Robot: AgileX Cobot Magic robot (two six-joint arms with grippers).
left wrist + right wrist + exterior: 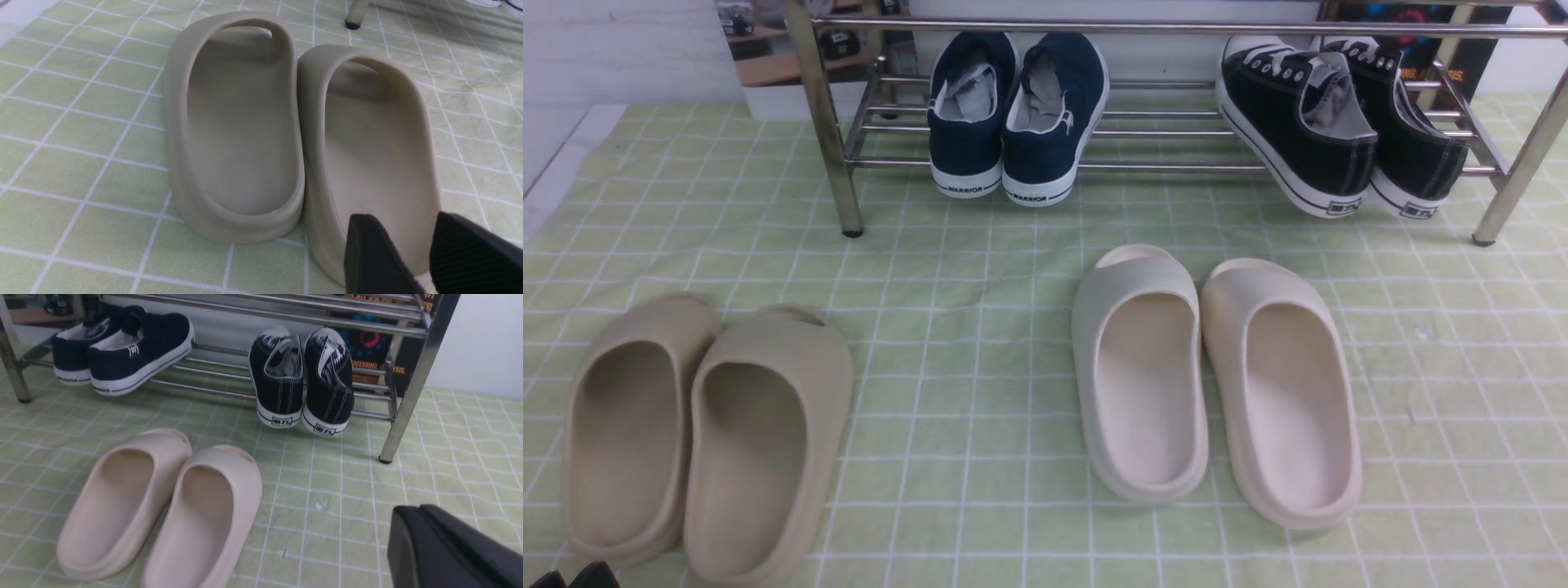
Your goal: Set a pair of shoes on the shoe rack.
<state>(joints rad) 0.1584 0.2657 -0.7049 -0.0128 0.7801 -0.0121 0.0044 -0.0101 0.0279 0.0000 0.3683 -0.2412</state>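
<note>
Black sneakers [1327, 122], one pair, on the lower bars of the metal shoe rack [1176, 168], ahead of and apart from the right pincer [425, 547], pressed together. Left pincer [402, 249], spread, near beige slides [707, 441]. Cream slides [1217, 392] before rack. Navy sneakers [1017, 118] beside, on same bars.

Rack [1176, 168]: we see sneakers w/ toe caps [1298, 122] on lower tier, R end
Sneakers w/o toe caps [1045, 122]: same tier, L of the other pr
Slides, R pr [1147, 392]: on cloth [980, 523], before rack
Slides, L pr [760, 441]: on cloth, L of R pr, nearer us than rack
</note>
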